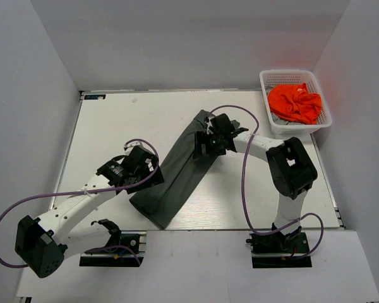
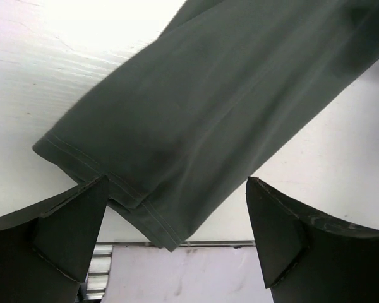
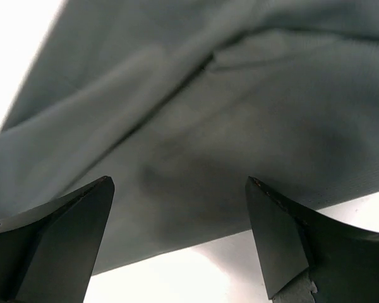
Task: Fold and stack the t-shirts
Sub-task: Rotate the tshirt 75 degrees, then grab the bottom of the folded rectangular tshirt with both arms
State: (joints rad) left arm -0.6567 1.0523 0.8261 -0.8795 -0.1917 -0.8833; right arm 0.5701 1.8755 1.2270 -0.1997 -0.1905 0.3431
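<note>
The dark olive-grey t-shirt lies folded into a long strip, slanting from the near middle of the table up to the right. My left gripper is open at the strip's left edge, with the shirt's hemmed end between and beyond its fingers. My right gripper is open over the strip's far end, with the grey fabric under it. The orange t-shirt lies crumpled in the white basket at the far right.
The white table ends at a near edge just below the shirt's hem. White walls enclose the table on the left, back and right. Purple cables loop from both arms.
</note>
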